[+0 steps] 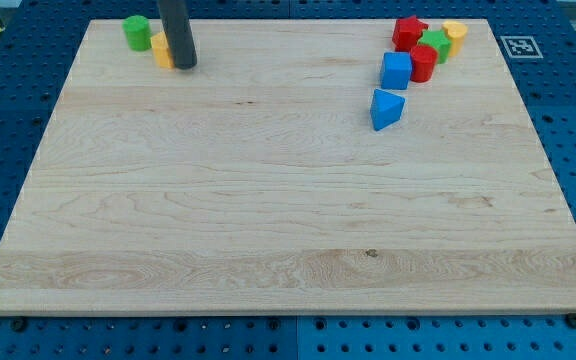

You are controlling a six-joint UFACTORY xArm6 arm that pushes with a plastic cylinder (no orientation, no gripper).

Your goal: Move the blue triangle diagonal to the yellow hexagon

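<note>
The blue triangle [386, 108] lies on the wooden board at the view's upper right, just below a blue cube [396, 70]. A yellow block [161, 49], partly hidden behind the rod, sits at the view's top left; its shape is hard to make out. Another yellow block [455, 33] sits at the top right. My tip [184, 65] rests on the board right beside the top-left yellow block, far to the left of the blue triangle.
A green cylinder [137, 32] stands at the top left next to the yellow block. At the top right a red star-like block [408, 32], a green block [435, 45] and a red cylinder [423, 63] cluster by the blue cube. The board's edge [288, 315] meets a blue pegboard.
</note>
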